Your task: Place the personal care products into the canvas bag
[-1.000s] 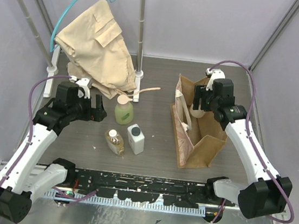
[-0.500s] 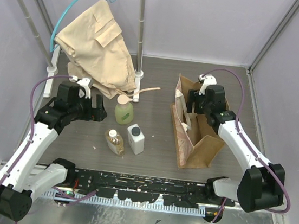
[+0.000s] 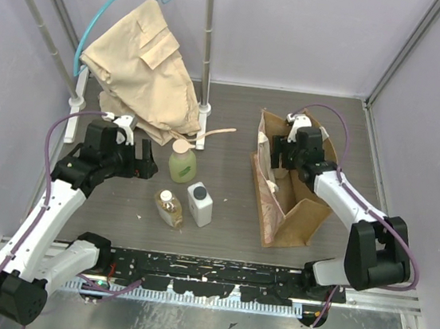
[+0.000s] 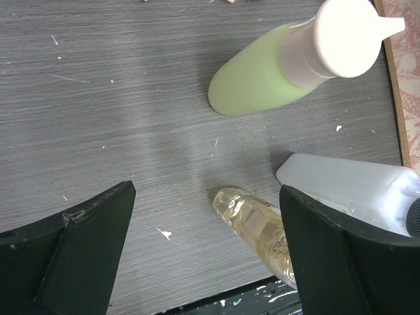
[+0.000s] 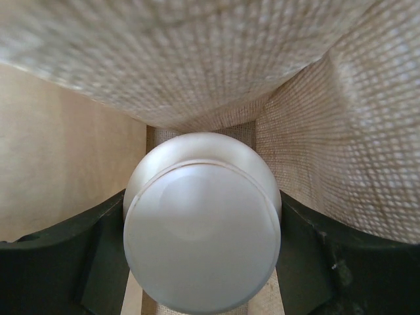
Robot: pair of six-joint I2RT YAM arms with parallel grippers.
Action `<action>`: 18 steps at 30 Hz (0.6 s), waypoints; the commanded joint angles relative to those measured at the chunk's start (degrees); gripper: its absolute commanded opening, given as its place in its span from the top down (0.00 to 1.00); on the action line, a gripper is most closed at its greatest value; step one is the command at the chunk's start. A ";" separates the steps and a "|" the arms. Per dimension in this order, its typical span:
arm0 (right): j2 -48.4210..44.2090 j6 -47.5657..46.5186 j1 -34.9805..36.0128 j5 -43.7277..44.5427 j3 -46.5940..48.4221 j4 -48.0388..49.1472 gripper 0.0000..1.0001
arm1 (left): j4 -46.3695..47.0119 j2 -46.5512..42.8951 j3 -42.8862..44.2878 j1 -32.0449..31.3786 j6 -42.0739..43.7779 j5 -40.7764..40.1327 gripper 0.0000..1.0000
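The tan canvas bag [image 3: 299, 210] stands upright right of centre. My right gripper [image 3: 289, 154] is lowered into its mouth, shut on the cream round-capped bottle [image 5: 202, 243], with woven bag wall [image 5: 315, 131] all round. The green-yellow bottle [image 3: 182, 162], the amber bottle [image 3: 169, 207] and the white black-capped bottle [image 3: 199, 203] stand on the table left of the bag. My left gripper [image 3: 145, 163] is open and empty, just left of them. In the left wrist view the green bottle [image 4: 275, 72], the amber bottle [image 4: 259, 230] and the white bottle [image 4: 354, 190] show between the open jaws.
A beige garment [image 3: 139, 70] hangs from a blue hanger on a white rack [image 3: 207, 42] at the back left. A pale strip [image 3: 220, 133] lies on the table by the rack's foot. Purple walls close in the sides.
My right gripper has moved left and down into the bag's mouth with the cream bottle. The left arm and the three standing bottles have not moved.
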 commanded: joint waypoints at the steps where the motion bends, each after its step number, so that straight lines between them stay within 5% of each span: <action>1: 1.03 -0.02 0.15 0.00 1.49 7.95 0.99 | 1.60 -0.70 -1.13 -0.01 -0.25 0.54 0.02; 4: 2.61 0.15 0.15 0.85 1.71 7.19 0.99 | 1.46 -1.02 -1.13 -0.01 -0.75 -0.67 0.02; 12: 0.87 0.61 0.15 1.53 3.24 4.96 0.34 | 1.52 -1.51 -0.98 0.07 -1.19 -1.05 0.02; 18: -3.15 1.20 0.13 2.24 6.63 0.97 0.07 | 1.51 -1.60 -0.76 -0.04 -1.25 -0.65 0.02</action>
